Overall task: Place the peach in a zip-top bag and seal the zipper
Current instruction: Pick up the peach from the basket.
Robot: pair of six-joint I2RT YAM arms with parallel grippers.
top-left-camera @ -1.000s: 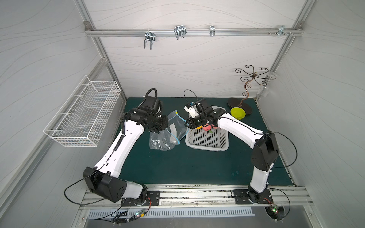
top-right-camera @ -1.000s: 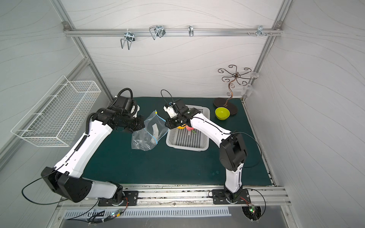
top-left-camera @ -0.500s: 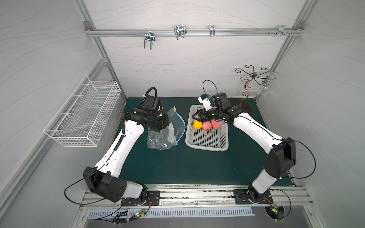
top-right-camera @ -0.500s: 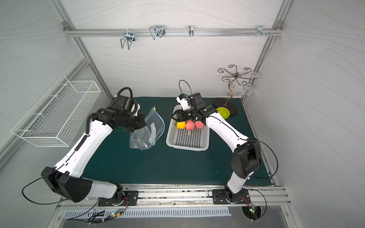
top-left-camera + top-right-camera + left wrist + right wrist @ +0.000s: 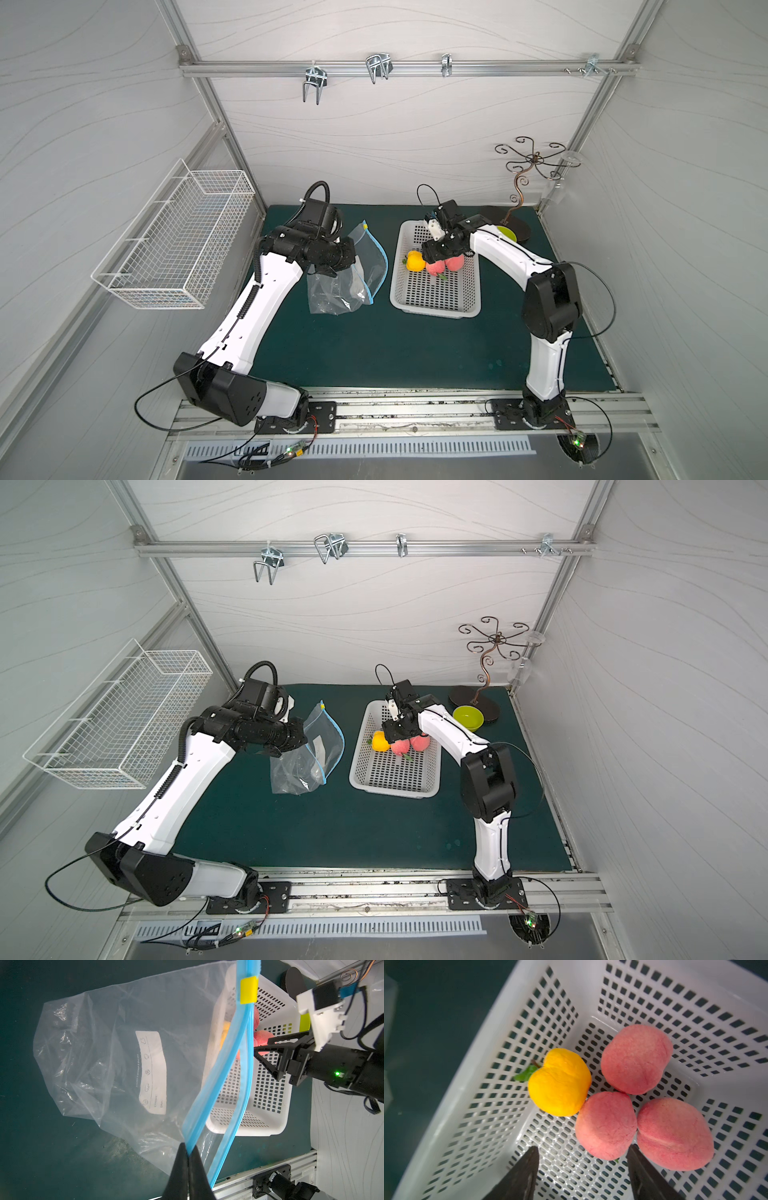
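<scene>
The clear zip-top bag (image 5: 340, 286) (image 5: 295, 766) (image 5: 116, 1053) lies crumpled on the green mat, its mouth lifted and bowed open. My left gripper (image 5: 188, 1154) (image 5: 332, 270) is shut on one lip of the blue zipper (image 5: 228, 1076) (image 5: 380, 266); a yellow piece (image 5: 248, 990) sits at the strip's far end. Three pink peaches (image 5: 605, 1126) (image 5: 636, 1059) (image 5: 675, 1134) lie with a yellow fruit (image 5: 559, 1082) in the white perforated basket (image 5: 471, 1093) (image 5: 432, 309). My right gripper (image 5: 583, 1147) (image 5: 432, 253) hovers open just above the nearest peach (image 5: 435, 268) (image 5: 400, 747), holding nothing.
A green bowl (image 5: 508, 233) (image 5: 468, 717) and a curly metal hook stand (image 5: 519, 195) stand behind the basket at the back right. A white wire basket (image 5: 174, 241) hangs on the left wall. A rail with hooks (image 5: 378, 68) runs overhead.
My right gripper has swung from beside the bag's mouth to the basket, opened its jaws and come down over the peaches. The left gripper keeps its hold on the zipper lip.
</scene>
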